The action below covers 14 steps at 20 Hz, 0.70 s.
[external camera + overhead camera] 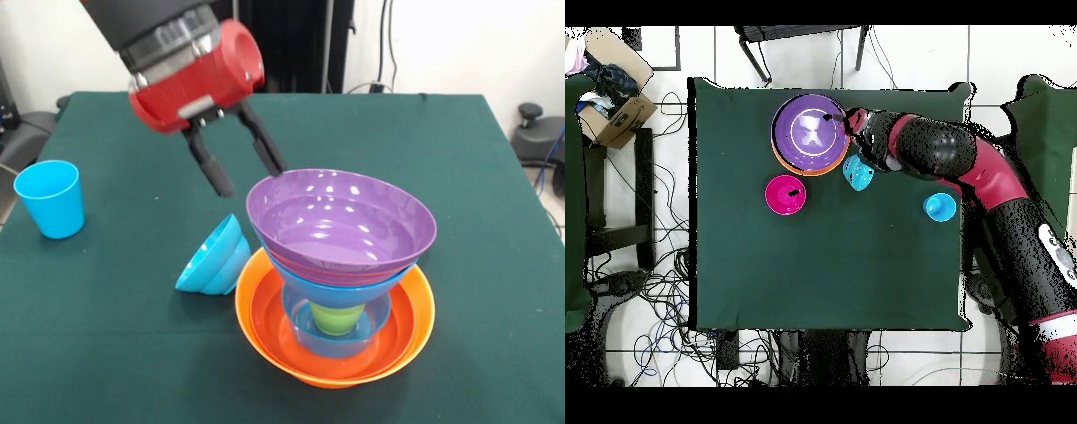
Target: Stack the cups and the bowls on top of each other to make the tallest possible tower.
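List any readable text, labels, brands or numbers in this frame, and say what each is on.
None can be read. The purple bowl, orange bowl, light blue cup and green tablecloth are plain. The gripper shows no legible marking. The cardboard box beside the table is too small to read.

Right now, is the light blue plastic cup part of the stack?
No. The light blue plastic cup stands alone on the green table, well apart from the tower topped by the purple bowl.
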{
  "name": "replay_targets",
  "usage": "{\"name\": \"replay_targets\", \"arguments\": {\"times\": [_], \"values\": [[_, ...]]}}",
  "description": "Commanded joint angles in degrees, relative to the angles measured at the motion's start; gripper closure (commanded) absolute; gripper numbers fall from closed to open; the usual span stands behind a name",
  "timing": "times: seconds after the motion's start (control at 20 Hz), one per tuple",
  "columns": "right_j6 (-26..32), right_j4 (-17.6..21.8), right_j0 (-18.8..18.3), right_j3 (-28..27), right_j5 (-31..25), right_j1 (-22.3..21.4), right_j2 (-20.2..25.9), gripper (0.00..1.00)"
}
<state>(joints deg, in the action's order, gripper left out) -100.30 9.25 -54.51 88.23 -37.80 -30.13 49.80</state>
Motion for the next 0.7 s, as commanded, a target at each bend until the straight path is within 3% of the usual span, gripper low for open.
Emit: {"name": "replay_targets", "arguments": {"times": [0.05, 0.15, 0.25, 0.35, 0.7], "values": [[-1.0, -2.32, 1.78, 0.31, -7.57, -2.1, -1.15, 0.0], [-0.18, -2.53, 2.88, -2.6, -8.82, -2.19, -2.0, 0.0], [0.36, -0.78, 2.43, -2.04, -5.94, -2.85, -3.21, 0.0], [1.63, 2.07, 2.94, -4.95, -5.08, -3.31, -5.72, 0.0], [1.59, 4.34, 3.53, -12.09, -12.53, -5.14, -11.38, 0.0]]}}
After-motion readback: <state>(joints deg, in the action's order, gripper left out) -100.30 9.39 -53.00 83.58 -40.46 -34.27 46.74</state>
